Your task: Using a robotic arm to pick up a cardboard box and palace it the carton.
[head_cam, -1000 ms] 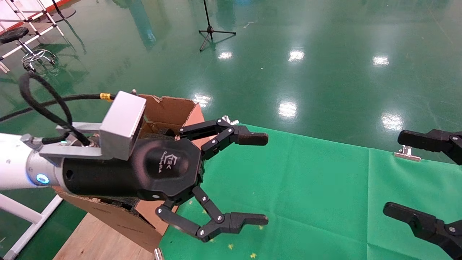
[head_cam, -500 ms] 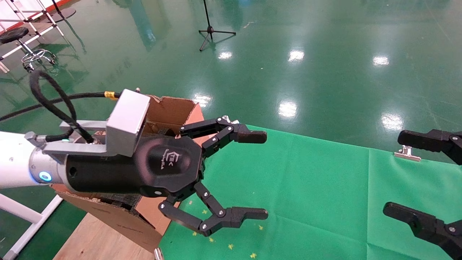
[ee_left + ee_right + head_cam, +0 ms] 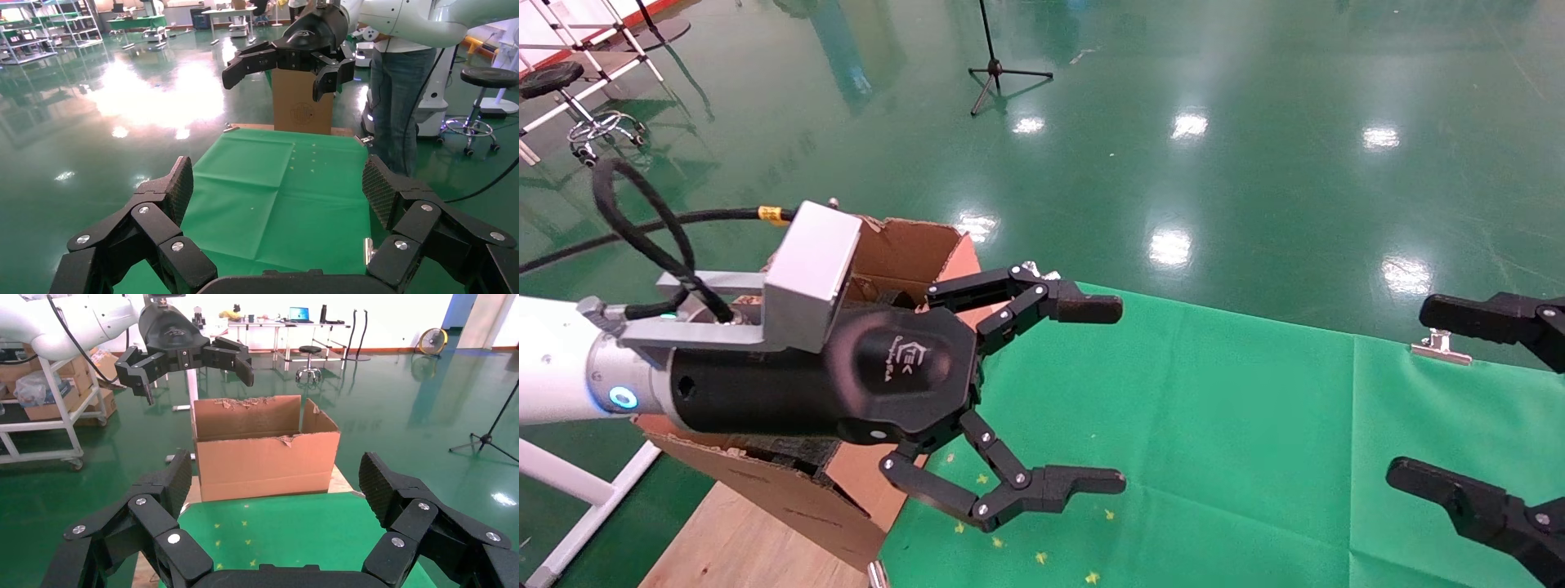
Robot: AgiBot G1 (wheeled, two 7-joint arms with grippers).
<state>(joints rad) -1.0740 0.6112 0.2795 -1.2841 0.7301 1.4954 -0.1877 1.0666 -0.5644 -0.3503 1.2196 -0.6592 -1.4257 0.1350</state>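
Two hands: both spread and carrying nothing as you look across the green worktop (image 3: 1214, 425).
Left hand (image 3: 1103, 396): fingers wide apart, hanging just past the carton's near corner, above the cloth; over the last second it has crept a little toward the middle of the worktop and barely shifted since.
Right hand (image 3: 1459, 392): fingers apart at the far right edge, parked, unchanged.
Carton (image 3: 263, 453): upright at the worktop's left end, torn flaps raised.
Cardboard box: none visible in any view apart from the carton itself; you cannot tell whether one already lies inside the carton.
Meaning: the left hand's empty, slow drift away from the carton suggests a release just made, or a fresh reach beginning.
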